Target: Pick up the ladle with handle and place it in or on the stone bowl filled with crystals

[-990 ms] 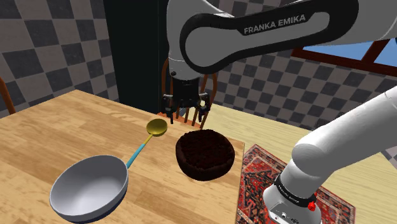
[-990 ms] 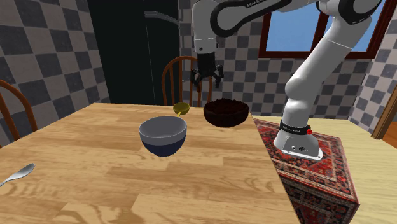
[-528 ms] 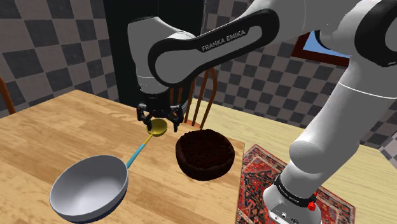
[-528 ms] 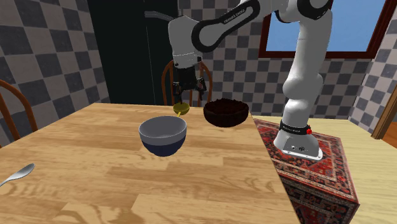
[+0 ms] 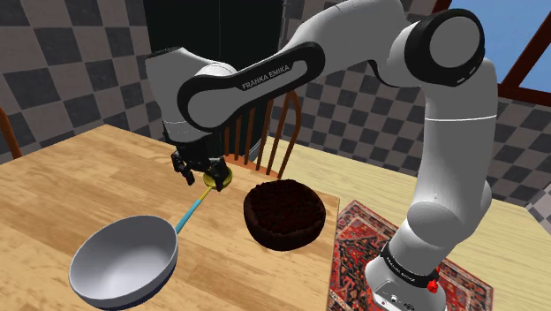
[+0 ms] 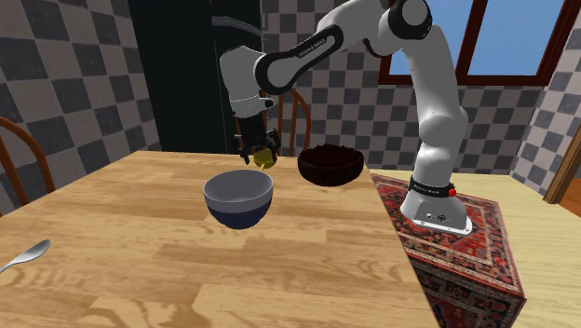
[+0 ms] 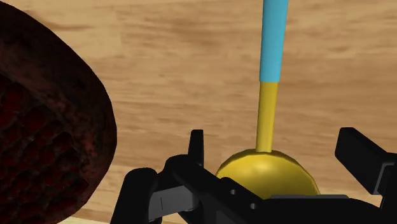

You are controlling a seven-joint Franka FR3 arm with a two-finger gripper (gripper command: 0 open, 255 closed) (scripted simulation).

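Fingers (image 7: 196, 151) apart, flanking ladle (image 7: 268, 170)

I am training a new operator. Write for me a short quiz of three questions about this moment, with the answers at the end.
1. True or false: the jaws are shut on the ladle.
2. Multiple choice: which colour is the far part of the ladle's handle? A. red B. blue C. green
3. Short answer: toward which does the ladle's handle point, the grey bowl or the dark bowl?

Key
1. False. The jaws stand apart, one on each side of the yellow cup, and do not touch it.
2. B.
3. The grey bowl.
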